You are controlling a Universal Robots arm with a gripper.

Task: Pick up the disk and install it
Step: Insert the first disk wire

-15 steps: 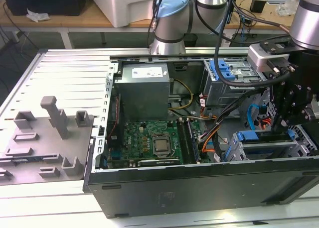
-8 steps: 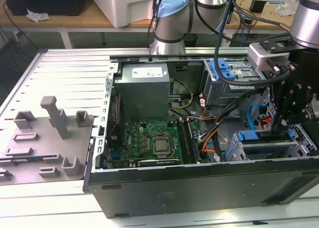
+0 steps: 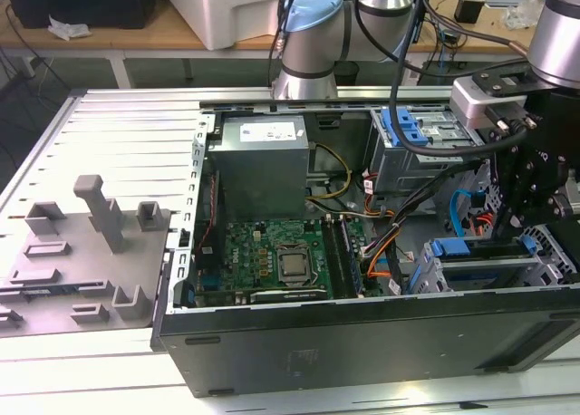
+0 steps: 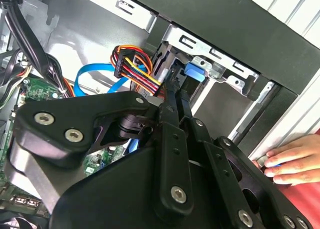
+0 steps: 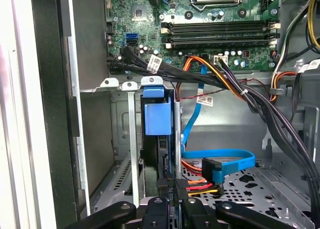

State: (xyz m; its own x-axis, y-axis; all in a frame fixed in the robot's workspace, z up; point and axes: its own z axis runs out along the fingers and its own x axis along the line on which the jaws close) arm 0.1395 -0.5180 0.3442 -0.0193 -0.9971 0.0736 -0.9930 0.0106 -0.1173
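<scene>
Here, a hand (image 4: 292,159) beside the case (image 4: 240,19) in the second wrist view

Open computer case (image 3: 362,342): green motherboard (image 3: 272,256), grey power supply (image 3: 263,157), blue cable (image 5: 220,156).

Even overhead light; ext. view's white table (image 3: 109,134) slightly overexposed, case interior (image 3: 272,243) dim. Gripper linkage (image 4: 170,189) close-up, soft in second wrist view.
</scene>
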